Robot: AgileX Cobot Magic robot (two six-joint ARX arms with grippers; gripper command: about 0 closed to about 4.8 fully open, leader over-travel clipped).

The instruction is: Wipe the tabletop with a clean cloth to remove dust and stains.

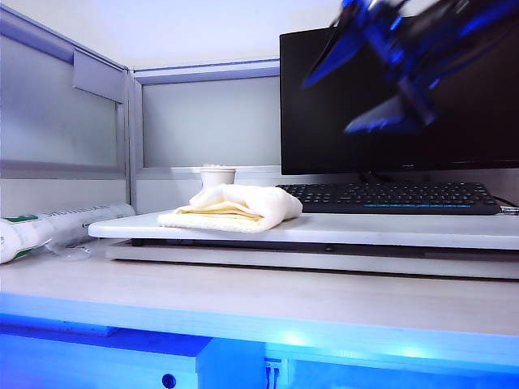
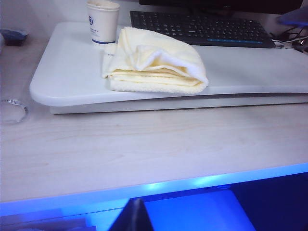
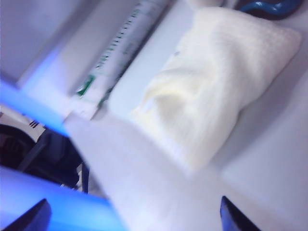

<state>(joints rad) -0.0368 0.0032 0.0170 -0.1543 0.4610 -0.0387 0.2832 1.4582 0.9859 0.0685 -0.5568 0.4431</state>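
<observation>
Cream terry in bunchy folds, the cloth [image 1: 233, 207] lies on the near left part of the white tabletop [image 1: 389, 229], just in front of a small paper cup [image 1: 217, 176] and left of the black keyboard [image 1: 389, 197]. Nothing touches it.

High on the right of the exterior view, the right gripper [image 1: 388, 77] shows as a blue blur in front of the monitor [image 1: 324, 138], well above the board. In its own wrist view two dark fingertips [image 3: 231, 216] stand far apart at the frame corners, so the jaws are spread wide and hold nothing, with the cloth in sight beyond them.

The left gripper [image 2: 132, 219] shows only as a dark tip low in front of the wood-grain desk [image 2: 144, 149]; its jaws are shut on nothing.

The step in hand looks like the reach for the cloth; wiping has not begun. Next the right gripper would need to come down over the thick folded edge and close on enough layers to drag it flat.
</observation>
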